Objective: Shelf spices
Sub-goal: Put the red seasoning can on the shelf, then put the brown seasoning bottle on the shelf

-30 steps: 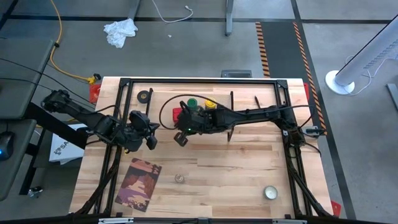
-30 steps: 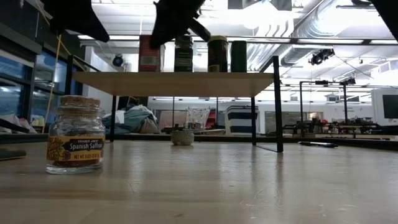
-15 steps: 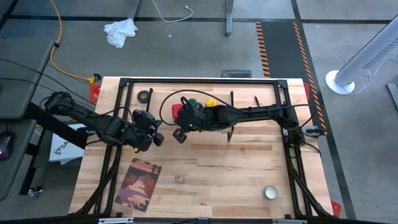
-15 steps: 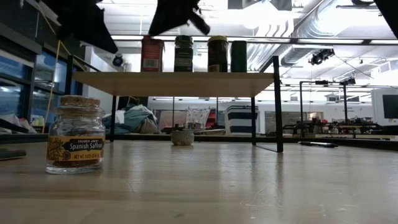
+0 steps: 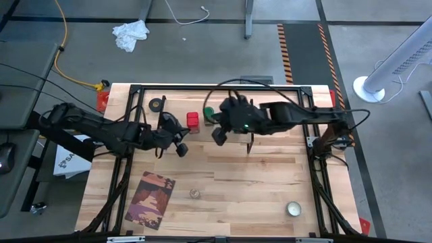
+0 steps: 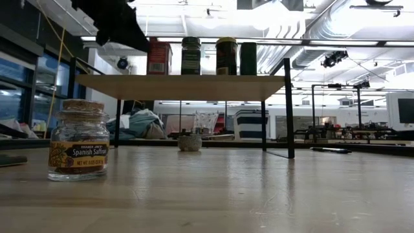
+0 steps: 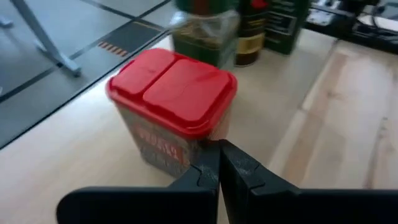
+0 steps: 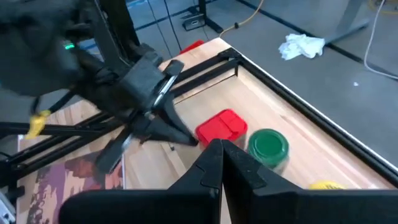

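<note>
**benchrat:** So four spices are sitting on the shelf (image 6: 181,86) in a row: the red-topped one (image 5: 193,120), the green-lidded jar (image 8: 268,144), the yellow-lidded jar (image 6: 226,55) and what looks like the black square tin (image 6: 248,58). The tiny clear jar (image 6: 79,140) is sitting alone on the table (image 5: 256,189), well apart from the rack, near the front edge.

**spoolfed:** What are the arms doing?

**benchrat:** The left gripper (image 7: 219,169) is hovering just beside the red-topped one with its fingers pressed together, holding nothing. The right gripper (image 8: 222,163) is hanging over the shelf near the green-lidded jar, fingers also closed and empty.

**spoolfed:** I'm guessing the little jar is next. It's short, so I'd be opening wide, coming straight down and pinching the glass body below the pale lid, not the lid itself.

**benchrat:** Agreed. Room looks fine down there; only a printed card (image 5: 150,200) is lying near it, and a flat round tin (image 5: 293,209) is farther off. The tight part is the shelf: the jars are crowding one end, so I'd be aiming for the bare board and staying off the board's edge and the thin legs.
</note>
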